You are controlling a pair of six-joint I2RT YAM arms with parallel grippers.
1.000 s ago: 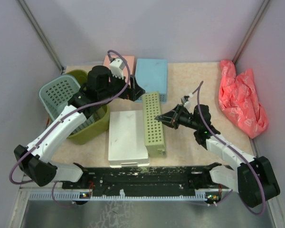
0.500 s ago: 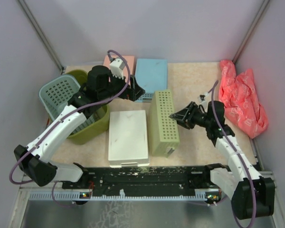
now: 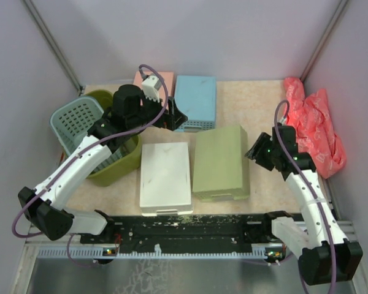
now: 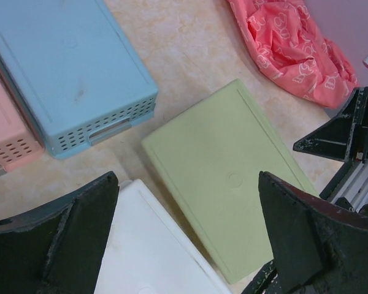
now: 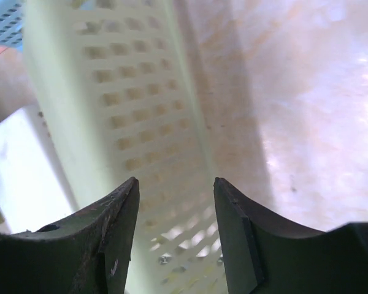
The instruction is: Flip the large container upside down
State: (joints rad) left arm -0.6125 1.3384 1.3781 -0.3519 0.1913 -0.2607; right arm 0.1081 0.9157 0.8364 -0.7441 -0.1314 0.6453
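Observation:
An olive-green basket stands upright at the table's left with a teal perforated basket leaning in it. My left arm reaches over it. My left gripper hangs past its far right corner, open and empty, above the trays. Both wrist views show the large container, a light green tray. Open as well, my right gripper sits just right of the light green tray, apart from it, with the tray's perforated side ahead of the empty jaws.
The light green tray is tipping bottom up beside a white tray. A blue tray and a pink tray lie at the back. A crumpled red bag sits against the right wall.
My right gripper opened and let go of the light green tray, which is tipping from standing on edge towards bottom up. The right arm drew back to the right. The left arm stayed still.

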